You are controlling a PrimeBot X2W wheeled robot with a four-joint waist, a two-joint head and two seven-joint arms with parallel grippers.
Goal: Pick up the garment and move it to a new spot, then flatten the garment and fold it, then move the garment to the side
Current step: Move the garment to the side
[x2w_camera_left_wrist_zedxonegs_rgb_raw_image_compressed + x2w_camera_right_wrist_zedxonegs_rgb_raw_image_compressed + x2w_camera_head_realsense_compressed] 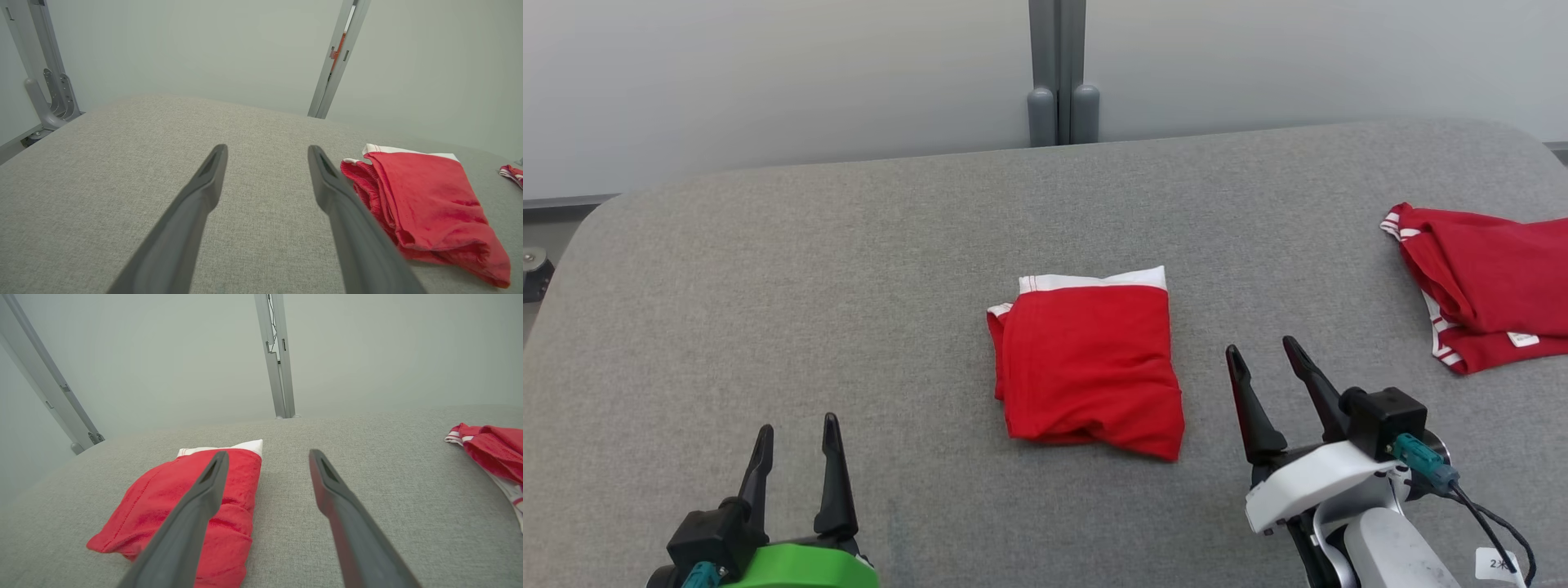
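Red garment (1090,367) folded, lying in the middle of the grey counter (768,286), left claw (797,423) wide and empty, right claw (1261,345) wide and empty just beside the garment, second cloth (1486,278) at far right.

Legible text: a "2" on the white tag (1499,563) beside my right arm (1388,555); the next character is unreadable.
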